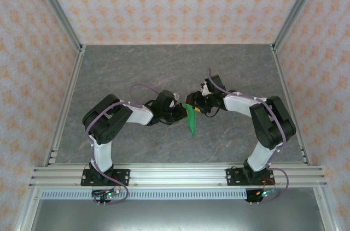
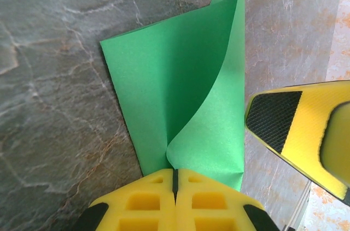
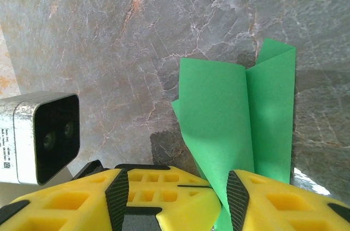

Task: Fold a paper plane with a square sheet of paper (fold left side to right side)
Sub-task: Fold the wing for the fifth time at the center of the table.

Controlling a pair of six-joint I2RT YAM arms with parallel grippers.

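Note:
The square sheet of paper point(image 1: 191, 120) is bright green and folded into a narrow tapering paper plane shape. It rests on the grey table between the two arms. My left gripper point(image 2: 176, 176) is shut on its lower end, where the centre crease runs. Above the grip the paper point(image 2: 164, 78) spreads into two flaps, the right one curling outward. My right gripper point(image 3: 178, 198) is open; its jaws stand on either side of the left gripper's yellow fingertips point(image 3: 164, 193) and the paper's point(image 3: 219, 111) lower edge. The paper lies close to its right pad point(image 3: 238, 198). In the top view the grippers point(image 1: 179, 112) point(image 1: 198, 104) meet at the paper.
The grey marbled table top point(image 1: 164, 67) stretches far behind the arms, bounded by patterned walls. An aluminium rail point(image 1: 175, 173) runs along the near edge. The left wrist camera housing point(image 3: 49, 132) sits close to my right gripper's left finger.

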